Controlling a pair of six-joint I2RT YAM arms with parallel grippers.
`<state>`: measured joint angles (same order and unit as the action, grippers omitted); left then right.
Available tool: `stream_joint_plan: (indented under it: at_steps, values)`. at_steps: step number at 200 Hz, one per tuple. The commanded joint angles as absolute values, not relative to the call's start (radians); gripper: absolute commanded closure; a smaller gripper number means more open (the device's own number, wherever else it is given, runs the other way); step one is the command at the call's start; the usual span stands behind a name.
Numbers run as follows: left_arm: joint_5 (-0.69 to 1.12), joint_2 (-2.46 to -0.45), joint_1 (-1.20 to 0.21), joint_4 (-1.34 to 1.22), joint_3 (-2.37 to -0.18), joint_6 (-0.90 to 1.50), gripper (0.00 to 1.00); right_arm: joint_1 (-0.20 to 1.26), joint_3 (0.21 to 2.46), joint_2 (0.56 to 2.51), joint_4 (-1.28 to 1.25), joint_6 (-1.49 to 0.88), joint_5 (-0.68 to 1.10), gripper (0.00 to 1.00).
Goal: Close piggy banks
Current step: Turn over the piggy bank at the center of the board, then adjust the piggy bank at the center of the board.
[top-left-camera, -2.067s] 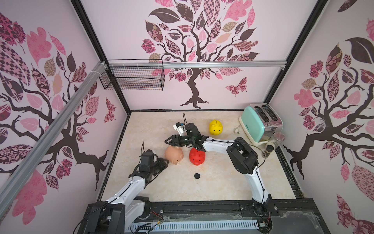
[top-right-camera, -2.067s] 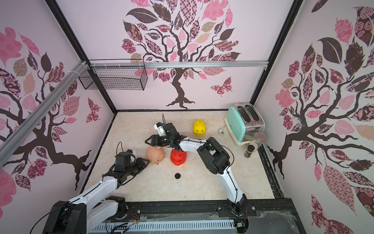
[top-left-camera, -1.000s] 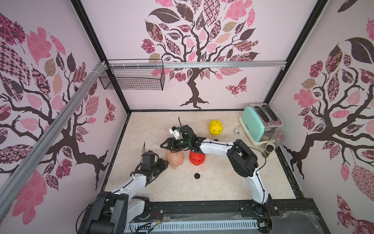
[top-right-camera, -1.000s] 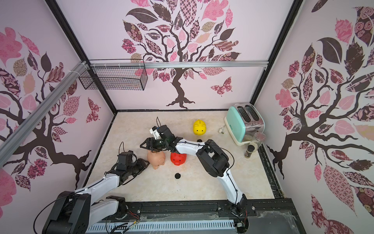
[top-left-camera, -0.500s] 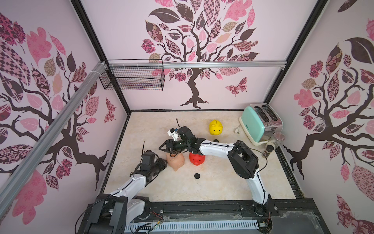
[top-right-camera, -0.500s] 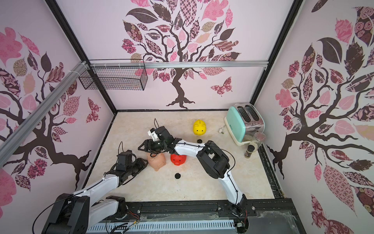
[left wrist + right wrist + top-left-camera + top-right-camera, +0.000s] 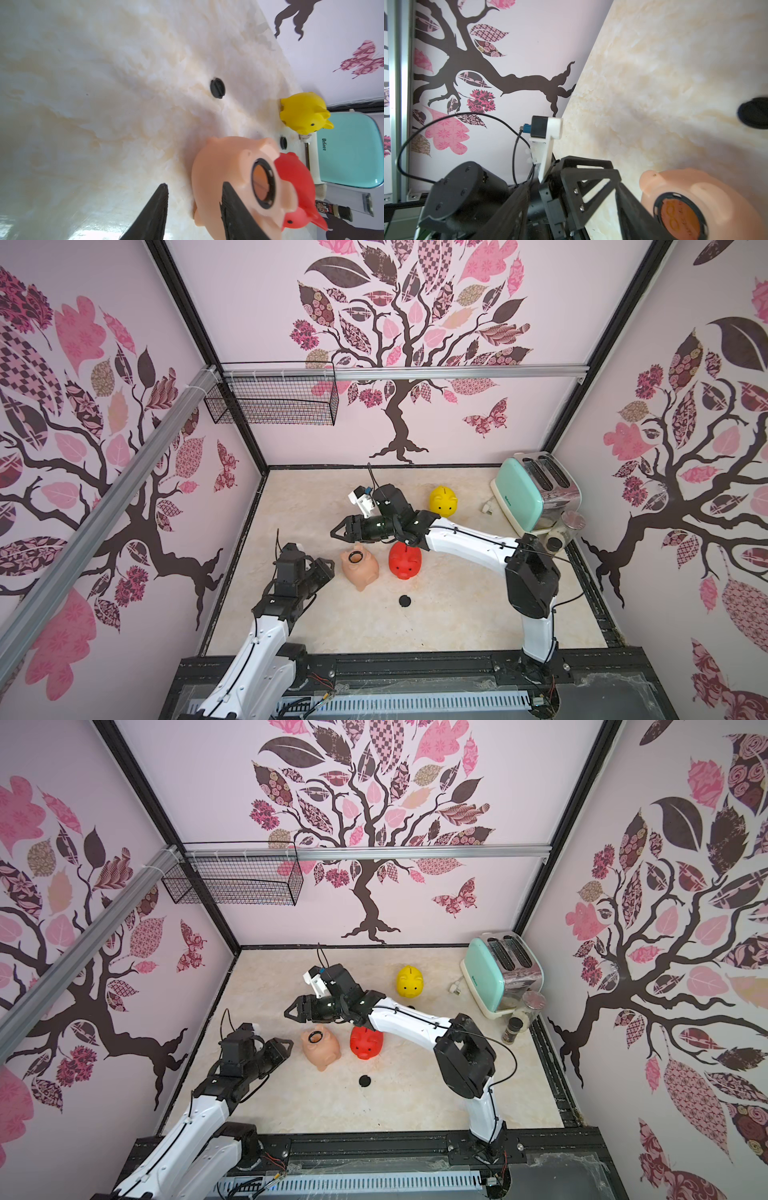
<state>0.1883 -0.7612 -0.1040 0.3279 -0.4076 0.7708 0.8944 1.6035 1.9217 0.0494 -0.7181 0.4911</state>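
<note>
The peach-pink piggy bank (image 7: 361,570) (image 7: 322,1052) lies tipped over mid-table, its black-rimmed belly hole (image 7: 262,184) (image 7: 679,216) facing up and showing orange inside. The red piggy bank (image 7: 405,562) (image 7: 295,176) stands right beside it. The yellow piggy bank (image 7: 443,501) (image 7: 303,113) stands farther back. My left gripper (image 7: 329,566) (image 7: 194,185) is low, just left of the peach bank, jaws slightly open with nothing between them. My right gripper (image 7: 333,531) (image 7: 573,186) hovers open and empty, beyond and left of the peach bank.
One black round plug (image 7: 404,600) (image 7: 217,88) lies on the table in front of the banks, and another plug (image 7: 283,142) lies near the yellow one. A mint-green toaster (image 7: 534,497) and spice jars (image 7: 571,526) stand at the back right. A wire basket (image 7: 274,402) hangs on the back wall.
My left gripper's jaws have parted a little next to the peach bank. The right gripper has risen up and back, off the peach bank, still open.
</note>
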Motion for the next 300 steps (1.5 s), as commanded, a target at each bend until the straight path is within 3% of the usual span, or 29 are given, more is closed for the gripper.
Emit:
stream_joint_plan:
  at_steps: [1,38,55,68,88,125,170,230,300]
  values:
    - [0.197,-0.728,-0.069,0.462,-0.532,0.721,0.53,0.899,1.598,1.787,0.234,-0.559,0.373,0.32]
    - [0.289,-0.833,-0.005,0.556,-0.740,0.643,0.51,0.899,1.448,1.628,0.383,-0.459,0.257,0.32]
    - [0.370,-0.954,-0.005,0.573,-0.858,0.603,0.50,0.899,1.345,1.573,0.387,-0.456,0.260,0.41]
    - [0.435,-1.067,-0.005,0.592,-0.953,0.565,0.50,0.900,1.278,1.550,0.392,-0.449,0.284,0.42]
    - [0.510,-1.220,-0.014,0.637,-1.075,0.507,0.52,0.905,1.195,1.542,0.395,-0.479,0.324,0.42]
    - [0.474,-1.434,-0.096,0.691,-1.217,0.435,0.55,0.948,1.077,1.555,0.316,-0.516,0.351,0.45]
    - [0.502,-1.671,-0.141,0.792,-1.378,0.342,0.58,1.008,1.072,1.629,0.257,-0.567,0.303,0.57]
    - [0.533,-1.806,-0.147,0.850,-1.472,0.290,0.60,1.035,1.054,1.689,0.136,-0.642,0.278,0.59]
    - [0.534,-1.884,-0.166,0.910,-1.503,0.262,0.60,1.052,1.122,1.757,0.171,-0.640,0.246,0.54]
